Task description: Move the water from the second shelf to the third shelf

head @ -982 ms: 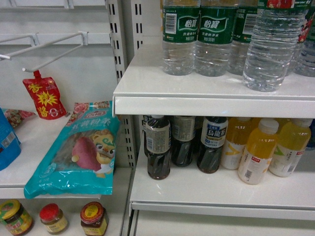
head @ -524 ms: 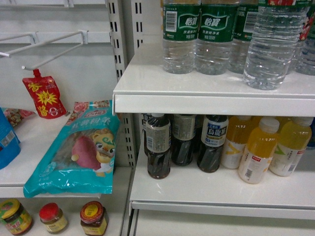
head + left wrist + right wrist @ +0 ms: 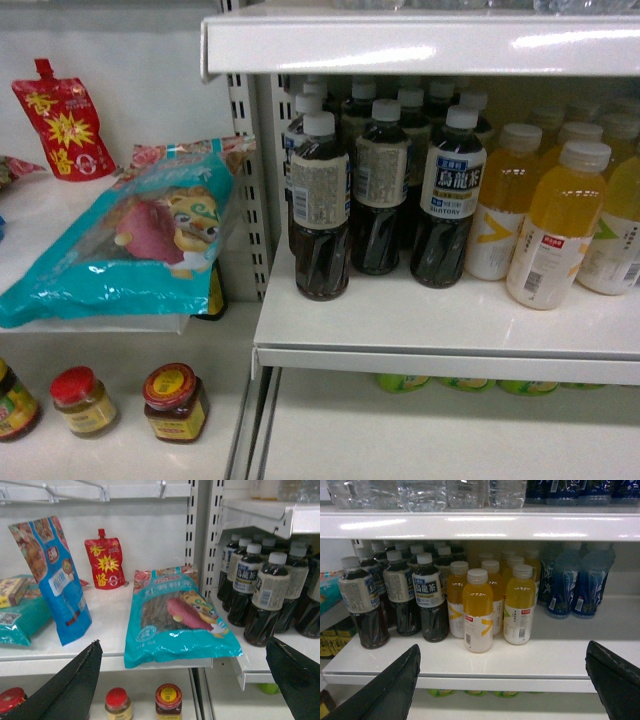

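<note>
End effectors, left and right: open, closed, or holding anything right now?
Left end effector: open, holding nothing.
Right end effector: open, holding nothing.

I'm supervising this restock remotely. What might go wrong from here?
The water bottles stand tightly packed, with only their bases in view, so a grasp may be misjudged or knock a neighbour. The shelf below is crowded; its bare front strip is narrow, and the front yellow bottle could be toppled.

The left tool (image 3: pixel 182 680) is sitting wide open, its two dark fingers (image 3: pixel 65 687) spreading to the frame's lower corners. The right tool (image 3: pixel 502 680) is likewise gaping, gripping nothing.
</note>
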Controlling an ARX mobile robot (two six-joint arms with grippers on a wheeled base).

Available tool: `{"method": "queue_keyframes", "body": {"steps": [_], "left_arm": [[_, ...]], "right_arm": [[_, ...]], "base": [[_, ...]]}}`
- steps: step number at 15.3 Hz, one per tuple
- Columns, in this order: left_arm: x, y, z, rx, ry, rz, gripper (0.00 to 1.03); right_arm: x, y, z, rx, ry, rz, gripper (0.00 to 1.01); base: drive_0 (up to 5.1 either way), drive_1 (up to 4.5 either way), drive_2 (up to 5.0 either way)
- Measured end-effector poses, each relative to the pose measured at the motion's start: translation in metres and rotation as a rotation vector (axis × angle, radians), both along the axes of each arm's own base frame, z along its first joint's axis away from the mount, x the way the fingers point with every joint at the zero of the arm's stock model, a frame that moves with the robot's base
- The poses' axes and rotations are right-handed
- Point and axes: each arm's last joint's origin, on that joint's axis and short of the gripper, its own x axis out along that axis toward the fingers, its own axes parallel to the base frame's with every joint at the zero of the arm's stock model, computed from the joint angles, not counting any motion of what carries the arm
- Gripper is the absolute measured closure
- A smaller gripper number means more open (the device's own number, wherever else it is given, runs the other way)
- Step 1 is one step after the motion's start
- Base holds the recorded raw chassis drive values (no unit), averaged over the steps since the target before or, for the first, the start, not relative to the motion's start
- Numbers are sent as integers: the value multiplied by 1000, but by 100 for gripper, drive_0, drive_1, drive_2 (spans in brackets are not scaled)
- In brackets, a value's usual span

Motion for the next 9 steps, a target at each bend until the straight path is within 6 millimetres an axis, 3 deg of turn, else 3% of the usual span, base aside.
{"method": "queue_keyframes", "body": {"steps": [9], "left_arm": [[0, 0, 0, 0, 3, 1, 5]], "right_arm": [[0, 0, 0, 0, 3, 1, 3]], "base": [[0, 0, 0]]}}
